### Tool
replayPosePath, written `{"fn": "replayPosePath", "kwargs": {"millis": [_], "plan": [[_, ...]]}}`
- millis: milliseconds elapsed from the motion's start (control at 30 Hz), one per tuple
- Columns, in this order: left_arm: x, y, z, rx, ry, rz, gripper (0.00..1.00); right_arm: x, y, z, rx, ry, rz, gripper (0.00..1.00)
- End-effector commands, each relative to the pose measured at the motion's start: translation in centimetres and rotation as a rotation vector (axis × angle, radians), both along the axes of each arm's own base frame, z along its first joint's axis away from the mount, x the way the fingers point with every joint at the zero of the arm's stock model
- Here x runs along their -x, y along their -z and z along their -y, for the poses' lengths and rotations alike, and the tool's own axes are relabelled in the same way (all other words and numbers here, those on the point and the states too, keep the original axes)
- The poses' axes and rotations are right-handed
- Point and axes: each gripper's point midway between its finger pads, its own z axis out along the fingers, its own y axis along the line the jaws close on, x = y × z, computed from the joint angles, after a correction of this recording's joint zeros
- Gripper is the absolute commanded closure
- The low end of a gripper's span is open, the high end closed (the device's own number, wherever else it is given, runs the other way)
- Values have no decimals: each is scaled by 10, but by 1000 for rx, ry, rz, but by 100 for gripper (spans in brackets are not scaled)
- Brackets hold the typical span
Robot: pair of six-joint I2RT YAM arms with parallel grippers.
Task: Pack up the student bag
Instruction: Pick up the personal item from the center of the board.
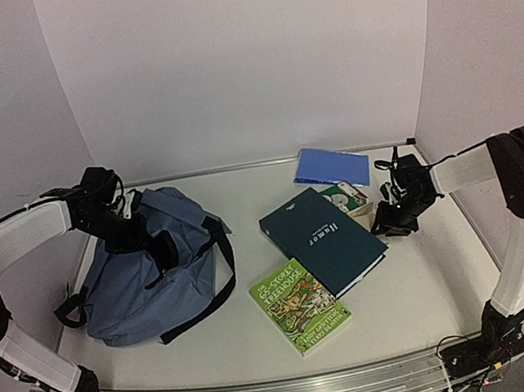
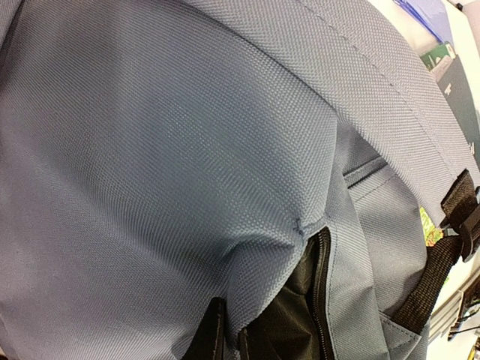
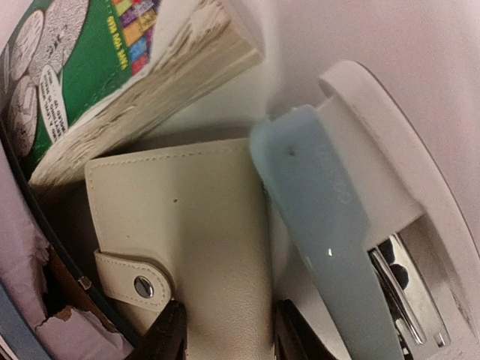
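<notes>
Student bag point(image 1: 150, 282) lies slumped on the left side of the table point(image 1: 423, 300), well apart from the dark teal book point(image 1: 323, 241) in the middle. The left gripper point(image 2: 227, 339) is clenched on a fold of the bag's blue fabric, just beside a black zipper point(image 2: 322, 292). The right gripper point(image 3: 229, 334) is closing on the lower end of a cream wallet point(image 3: 187, 217), which sits between its jaws. A pale blue stapler point(image 3: 330, 225) lies just beside the wallet, and a green paperback point(image 3: 82, 82) leans over its far end.
</notes>
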Motion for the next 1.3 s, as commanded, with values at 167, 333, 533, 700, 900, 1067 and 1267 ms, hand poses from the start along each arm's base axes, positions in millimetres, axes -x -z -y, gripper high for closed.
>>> {"fn": "replayPosePath", "kwargs": {"millis": [167, 333, 533, 700, 900, 1067, 1267], "plan": [[-8, -14, 26, 130, 82, 44, 100, -8, -4, -5, -95, 24, 13, 100], [-4, -17, 34, 173, 115, 42, 100, -13, -46, 7, -97, 94, 113, 100], [-2, -9, 41, 177, 129, 9, 100, -7, -100, 32, -27, 182, 259, 100], [1, 0, 47, 172, 134, -22, 100, 2, -130, 50, 57, 213, 308, 100], [11, 9, 72, 171, 180, -58, 100, 15, -173, 34, -20, 147, 324, 100], [17, 3, 105, 184, 237, -62, 100, 35, -185, -31, -159, -15, 266, 100], [26, 5, 122, 211, 296, -64, 100, 74, -191, -135, -413, -209, 137, 100]]}}
